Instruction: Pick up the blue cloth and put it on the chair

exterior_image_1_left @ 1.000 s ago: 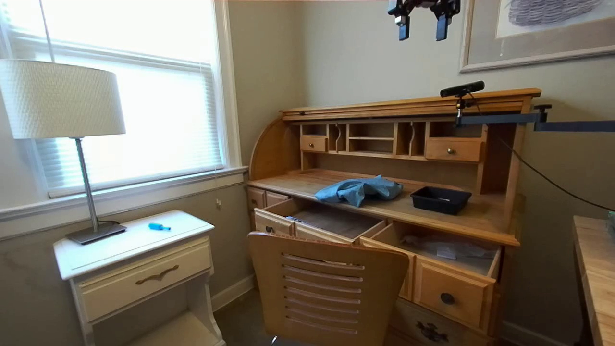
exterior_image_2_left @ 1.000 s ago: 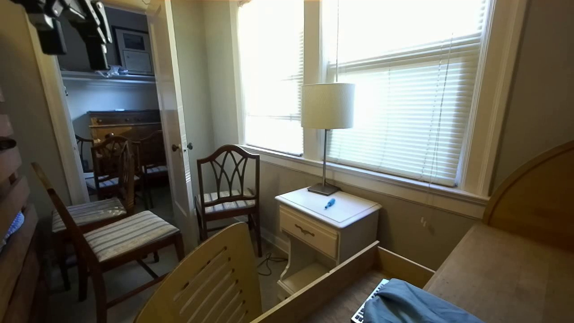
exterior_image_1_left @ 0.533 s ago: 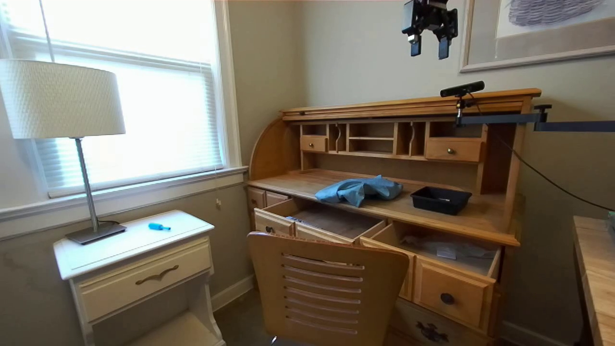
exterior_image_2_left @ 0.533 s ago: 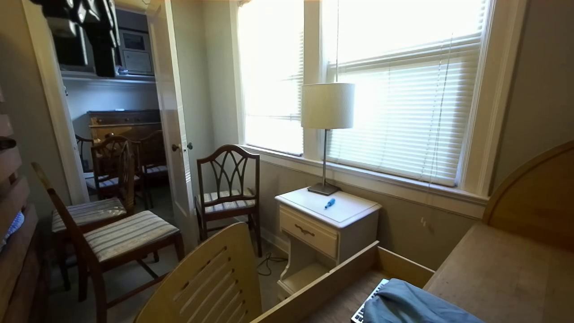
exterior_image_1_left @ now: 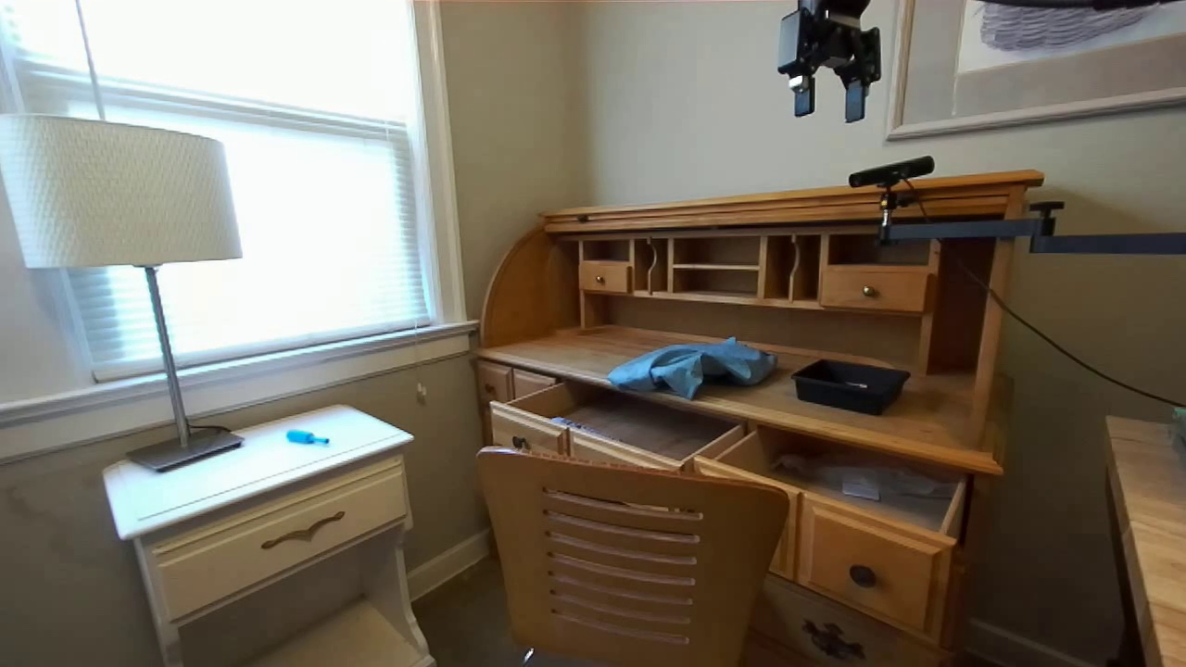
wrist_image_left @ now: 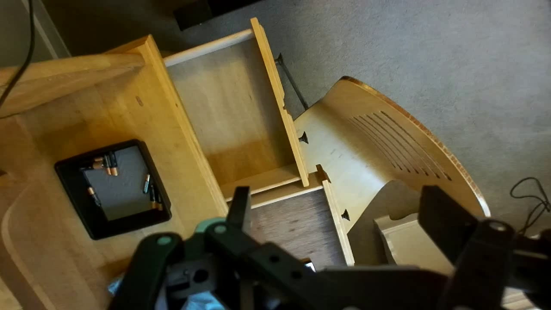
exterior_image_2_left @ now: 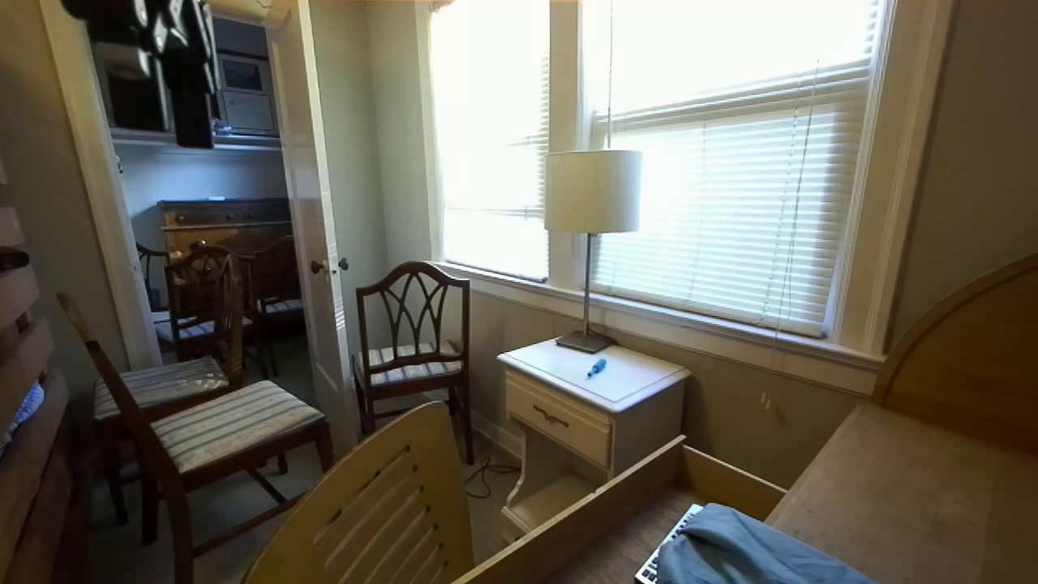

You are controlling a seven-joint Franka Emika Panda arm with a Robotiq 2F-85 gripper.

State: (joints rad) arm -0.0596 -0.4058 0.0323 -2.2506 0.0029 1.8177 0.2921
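Desktop (exterior_image_1_left: 561, 350): bare from its window-side edge to the blue cloth (exterior_image_1_left: 690, 368); drawers (exterior_image_1_left: 876, 560) pulled out below the front edge.
Cloth: crumpled at that front edge, near the black tray (exterior_image_1_left: 839, 396) but apart.
Chair (exterior_image_1_left: 623, 567): slotted back in front of the drawers.
Gripper (exterior_image_1_left: 829, 105): high above desk level, pointing down, fingers well apart, holding nothing.
Batteries (wrist_image_left: 113, 164): inside the tray, plain only in the wrist view.
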